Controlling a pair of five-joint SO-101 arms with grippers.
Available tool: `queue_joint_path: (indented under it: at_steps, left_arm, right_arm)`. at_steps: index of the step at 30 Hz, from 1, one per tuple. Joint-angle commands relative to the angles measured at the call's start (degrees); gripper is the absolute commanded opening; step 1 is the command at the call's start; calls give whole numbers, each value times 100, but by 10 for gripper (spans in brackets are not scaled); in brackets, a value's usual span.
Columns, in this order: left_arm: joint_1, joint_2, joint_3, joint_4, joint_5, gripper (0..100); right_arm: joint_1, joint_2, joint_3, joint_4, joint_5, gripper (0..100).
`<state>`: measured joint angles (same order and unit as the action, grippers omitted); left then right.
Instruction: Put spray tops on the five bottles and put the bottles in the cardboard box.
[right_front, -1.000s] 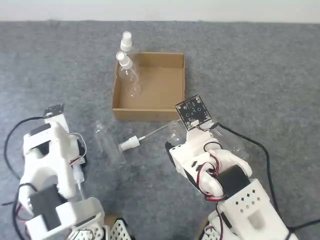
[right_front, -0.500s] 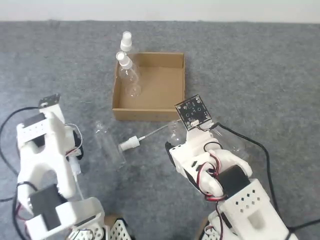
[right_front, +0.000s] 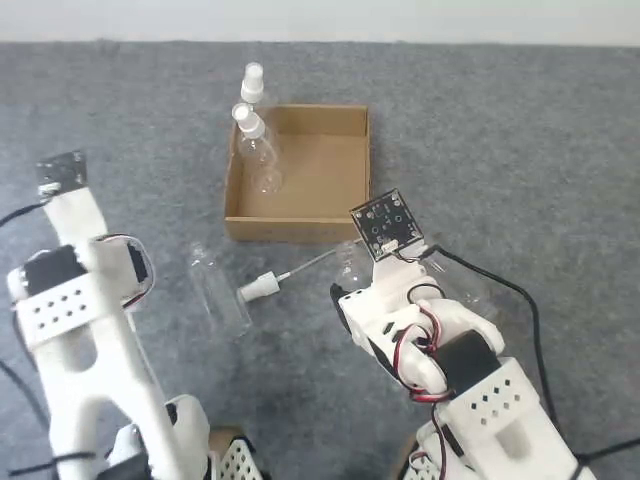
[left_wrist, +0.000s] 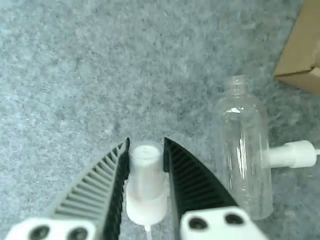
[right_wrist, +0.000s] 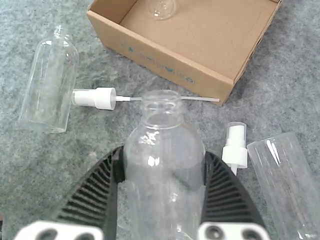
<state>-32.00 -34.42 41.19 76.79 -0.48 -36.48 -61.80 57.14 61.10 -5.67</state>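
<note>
Right wrist view: bottle (right_wrist: 164, 155), neck toward cardboard box (right_wrist: 170, 65)

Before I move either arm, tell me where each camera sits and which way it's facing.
High view: fixed above the table, looking down on the cardboard box; both arms enter from the near edge.
Left wrist view: on the left arm, facing down at the table past the left gripper, shut on a spray top.
Right wrist view: on the right arm, facing the box past the right gripper, shut on an open bottle.
Shared: both wrist views show the lying bottle and the loose spray top beside it.
</note>
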Motion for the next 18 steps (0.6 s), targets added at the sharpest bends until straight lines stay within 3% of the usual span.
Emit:
queue_joint_path:
  at_steps: [1,8,18]
  left_arm:
    - [35,-457,-268,26,88,12]
    - [105,-1547,-321,-9,404,12]
    - [985,-2444,-365,-176,1152,11]
  right_arm:
    - [40,-233,-70,-75,-9,80]
    - [40,-242,-70,4,-9,79]
    - [40,-919,18,136,0,79]
